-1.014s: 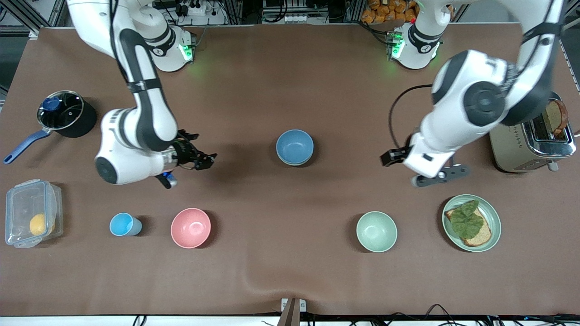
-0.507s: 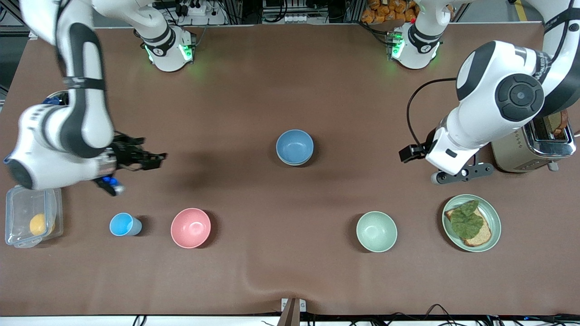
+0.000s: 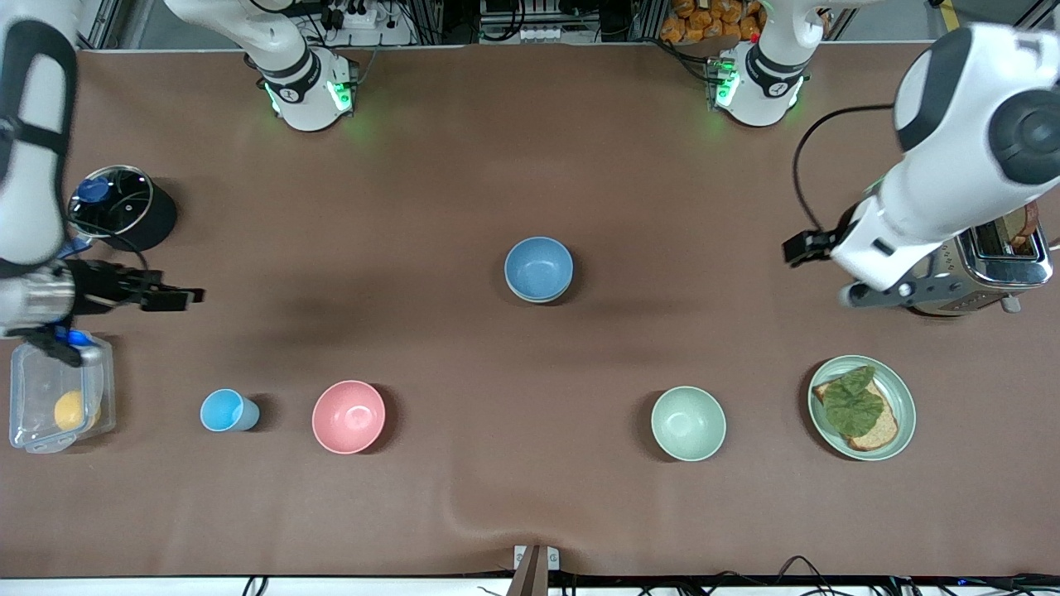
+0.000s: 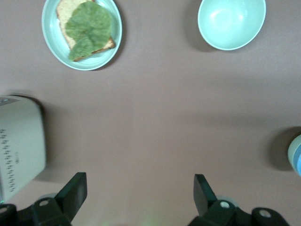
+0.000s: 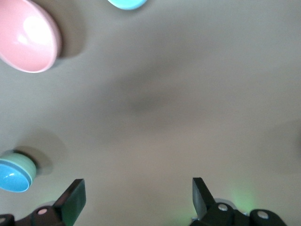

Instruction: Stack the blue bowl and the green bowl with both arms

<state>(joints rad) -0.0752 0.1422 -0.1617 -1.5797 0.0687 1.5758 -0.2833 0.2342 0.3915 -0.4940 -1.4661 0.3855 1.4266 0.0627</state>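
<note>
The blue bowl (image 3: pixel 538 266) sits nested in the green bowl (image 5: pixel 24 162) at the middle of the table; only a pale rim of the green bowl shows under it. The pair also shows at the edge of the left wrist view (image 4: pixel 296 159). My left gripper (image 3: pixel 878 294) is open and empty, up over the table beside the toaster (image 3: pixel 969 265); its fingers (image 4: pixel 75 188) stand wide apart. My right gripper (image 3: pixel 58 341) is open and empty over the corner of the plastic box (image 3: pixel 50 397); its fingers (image 5: pixel 75 195) also stand wide apart.
A paler mint-green bowl (image 3: pixel 687 422) and a green plate with toast and a leaf (image 3: pixel 861 407) lie nearer the front camera toward the left arm's end. A pink bowl (image 3: pixel 348 415), a light-blue cup (image 3: pixel 225 410) and a black pot (image 3: pixel 120 207) are toward the right arm's end.
Both arms have drawn back from the middle, each toward its own end of the table: the right gripper to the plastic box, the left gripper to the toaster. The bowls have not moved.
</note>
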